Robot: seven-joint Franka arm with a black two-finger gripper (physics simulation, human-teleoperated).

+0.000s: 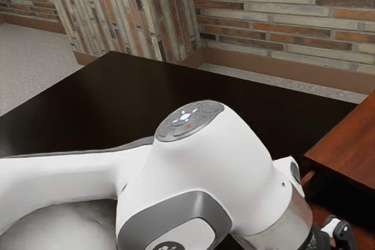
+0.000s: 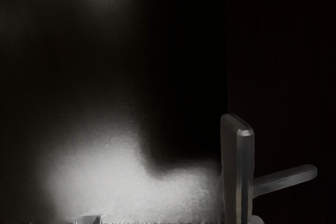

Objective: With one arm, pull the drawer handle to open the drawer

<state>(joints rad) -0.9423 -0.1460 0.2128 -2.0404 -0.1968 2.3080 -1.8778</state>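
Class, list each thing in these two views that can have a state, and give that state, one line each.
Gripper: low beside the cabinet; open or shut cannot be told.
Handle: close before the gripper; whether gripped cannot be told.
Drawer: open or shut cannot be told.
Arm: stretched toward the cabinet.

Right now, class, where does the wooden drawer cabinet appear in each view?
Exterior view: the wooden cabinet is at the view's right edge, past the white arm.
Wrist view: its dark front panel stands behind the metal handle.
Shared landmark: the cabinet's reddish-brown wood.
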